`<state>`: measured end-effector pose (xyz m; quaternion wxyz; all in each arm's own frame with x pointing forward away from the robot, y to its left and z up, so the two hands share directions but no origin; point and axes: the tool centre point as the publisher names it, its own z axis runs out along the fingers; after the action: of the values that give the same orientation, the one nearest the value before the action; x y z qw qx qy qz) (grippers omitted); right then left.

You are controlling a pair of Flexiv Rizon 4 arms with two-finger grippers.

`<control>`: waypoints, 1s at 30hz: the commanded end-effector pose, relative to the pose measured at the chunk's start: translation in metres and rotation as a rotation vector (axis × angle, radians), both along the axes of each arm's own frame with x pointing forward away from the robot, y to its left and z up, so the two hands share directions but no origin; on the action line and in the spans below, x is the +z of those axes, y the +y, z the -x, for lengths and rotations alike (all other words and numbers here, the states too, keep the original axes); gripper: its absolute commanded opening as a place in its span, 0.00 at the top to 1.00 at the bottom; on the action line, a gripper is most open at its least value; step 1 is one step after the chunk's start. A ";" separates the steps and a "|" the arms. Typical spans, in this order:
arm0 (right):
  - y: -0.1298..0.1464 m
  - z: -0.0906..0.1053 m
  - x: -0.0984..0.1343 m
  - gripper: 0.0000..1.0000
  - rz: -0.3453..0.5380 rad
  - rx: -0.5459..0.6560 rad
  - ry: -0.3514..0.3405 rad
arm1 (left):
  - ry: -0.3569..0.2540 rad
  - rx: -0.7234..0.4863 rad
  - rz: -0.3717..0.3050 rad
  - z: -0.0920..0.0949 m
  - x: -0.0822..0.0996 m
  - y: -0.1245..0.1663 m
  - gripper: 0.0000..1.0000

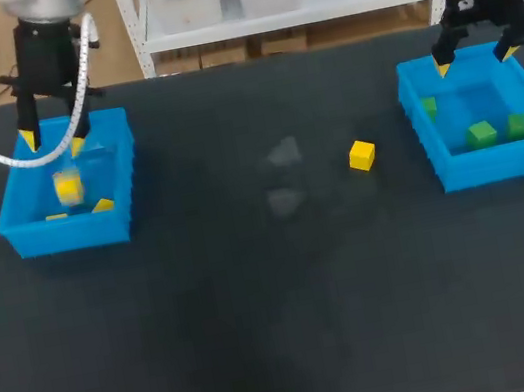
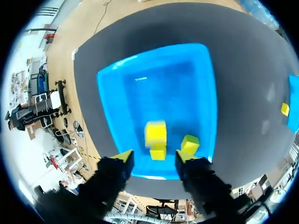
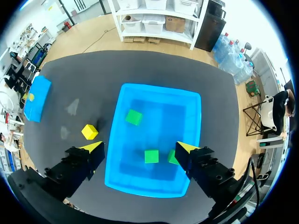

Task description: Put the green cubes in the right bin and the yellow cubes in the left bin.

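My left gripper (image 1: 54, 142) hangs open over the left blue bin (image 1: 71, 235). A blurred yellow cube (image 1: 67, 187) is in the air below its tips, free of both fingers. In the left wrist view that cube (image 2: 155, 133) is just ahead of the gripper (image 2: 153, 157), above two more yellow cubes (image 2: 189, 143) on the bin floor (image 2: 159, 84). Another yellow cube (image 1: 361, 155) lies on the table, left of the right bin (image 1: 500, 164). My right gripper (image 1: 474, 61) stands open and empty over that bin, which holds three green cubes (image 1: 480, 133), also seen in the right wrist view (image 3: 133, 116).
The dark table mat (image 1: 261, 308) stretches between the two bins. The lone yellow cube (image 3: 89, 131) sits just outside the right bin's wall (image 3: 161, 88).
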<state>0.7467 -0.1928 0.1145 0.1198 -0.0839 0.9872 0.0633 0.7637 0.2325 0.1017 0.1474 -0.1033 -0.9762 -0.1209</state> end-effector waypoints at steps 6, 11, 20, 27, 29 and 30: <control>0.000 0.002 0.000 0.00 0.001 -0.003 -0.006 | -0.607 -0.245 0.278 0.010 0.051 -0.079 0.00; 0.000 0.002 0.000 0.00 0.001 -0.003 -0.006 | -0.602 -0.373 0.419 0.014 0.061 -0.160 0.00; 0.000 0.002 0.000 0.00 0.001 -0.003 -0.006 | -0.542 -0.581 0.565 0.036 0.037 -0.298 0.00; 0.000 0.002 0.000 0.00 0.001 -0.003 -0.006 | -0.458 -0.725 0.572 0.050 0.010 -0.346 0.00; 0.000 0.002 0.000 0.00 0.001 -0.003 -0.006 | -0.434 -0.731 0.562 0.056 0.004 -0.355 0.00; 0.000 0.002 0.000 0.00 0.001 -0.003 -0.006 | -0.420 -0.722 0.561 0.059 0.001 -0.359 0.00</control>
<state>0.7467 -0.1928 0.1145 0.1198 -0.0839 0.9872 0.0633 0.7186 -0.1178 0.1124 -0.0314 -0.4542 -0.8896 0.0358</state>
